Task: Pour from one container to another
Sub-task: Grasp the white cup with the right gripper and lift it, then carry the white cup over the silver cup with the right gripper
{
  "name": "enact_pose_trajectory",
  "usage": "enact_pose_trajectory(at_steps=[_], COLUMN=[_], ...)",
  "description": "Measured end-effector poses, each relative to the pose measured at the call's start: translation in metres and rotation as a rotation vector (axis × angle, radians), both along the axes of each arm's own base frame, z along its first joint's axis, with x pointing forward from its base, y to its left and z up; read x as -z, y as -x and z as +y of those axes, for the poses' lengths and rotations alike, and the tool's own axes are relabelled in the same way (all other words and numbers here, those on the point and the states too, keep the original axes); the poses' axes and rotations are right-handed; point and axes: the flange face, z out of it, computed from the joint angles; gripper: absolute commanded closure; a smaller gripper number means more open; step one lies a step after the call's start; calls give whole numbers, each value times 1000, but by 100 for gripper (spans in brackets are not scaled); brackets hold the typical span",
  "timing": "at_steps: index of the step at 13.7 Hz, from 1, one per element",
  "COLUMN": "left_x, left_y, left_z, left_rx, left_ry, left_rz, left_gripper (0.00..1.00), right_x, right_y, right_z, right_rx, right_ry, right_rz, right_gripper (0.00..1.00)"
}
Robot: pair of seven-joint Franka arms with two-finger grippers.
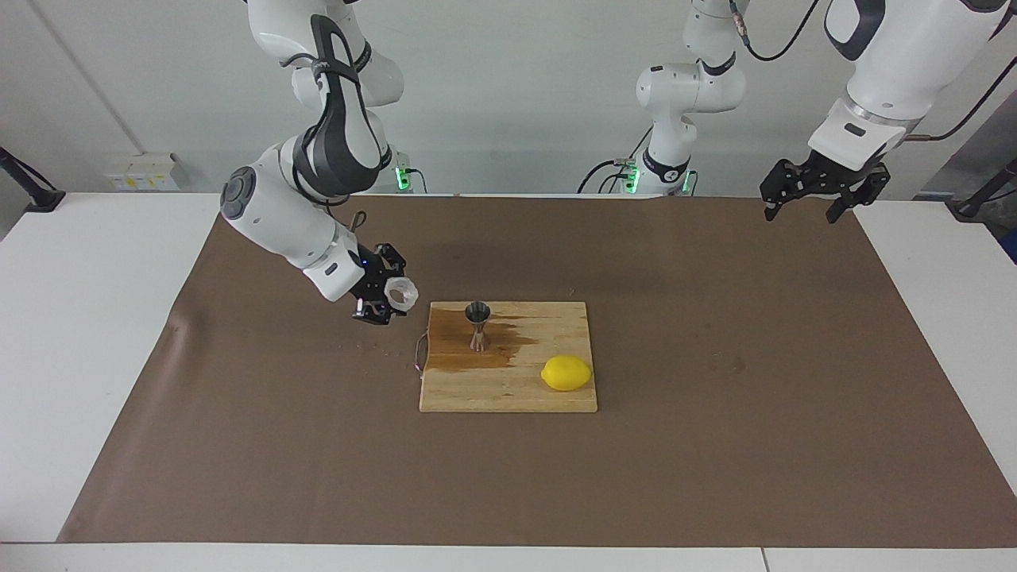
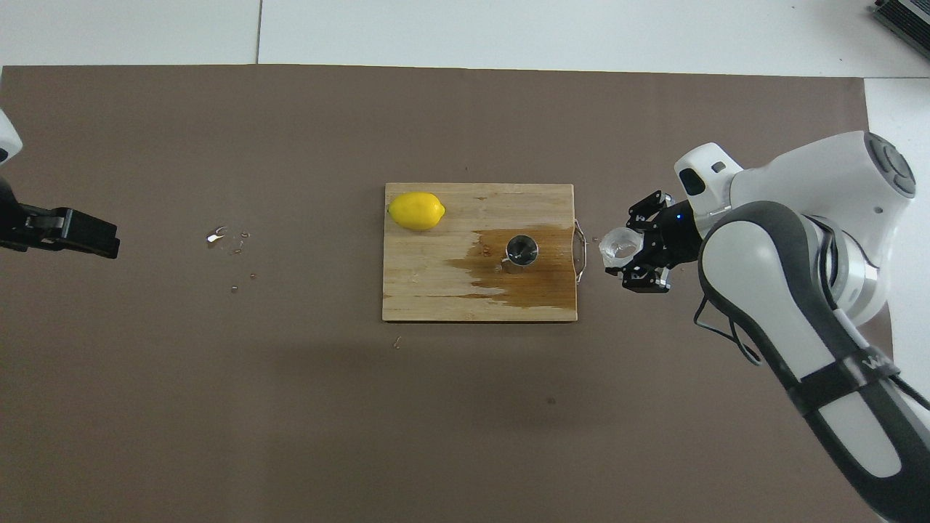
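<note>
The translucent white cup (image 1: 402, 293) is held in my right gripper (image 1: 388, 300), which is shut on it and raised over the brown mat just off the handle end of the wooden board (image 1: 508, 391). In the overhead view the cup (image 2: 619, 245) and right gripper (image 2: 633, 256) sit beside the board's metal handle. The silver jigger (image 1: 477, 324) stands upright on the board, on a wet stain; it also shows from above (image 2: 522, 250). My left gripper (image 1: 802, 211) is open and empty, raised high over the left arm's end of the table.
A yellow lemon (image 1: 566, 372) lies on the board's corner farther from the robots, toward the left arm's end. A few droplets (image 2: 225, 236) lie on the mat (image 2: 290, 407) toward the left arm's end.
</note>
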Motion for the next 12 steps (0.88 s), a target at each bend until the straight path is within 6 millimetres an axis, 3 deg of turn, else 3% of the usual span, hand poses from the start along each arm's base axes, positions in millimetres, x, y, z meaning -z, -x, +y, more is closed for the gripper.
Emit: enact_pose_trajectory(at_steps=[3, 7, 12], left_x=[4, 5, 5], left_y=[0, 0, -1], left_z=[19, 25, 21], left_rx=[-36, -49, -43], left_ry=[12, 15, 17], left_rz=[9, 12, 4], left_gripper=[0, 0, 0], right_x=[-20, -26, -27], right_y=[2, 10, 18], right_z=[26, 80, 107], right_rx=[46, 62, 62], right_ry=[148, 256, 329], right_rz=[-22, -81, -125], right_gripper=[85, 85, 85])
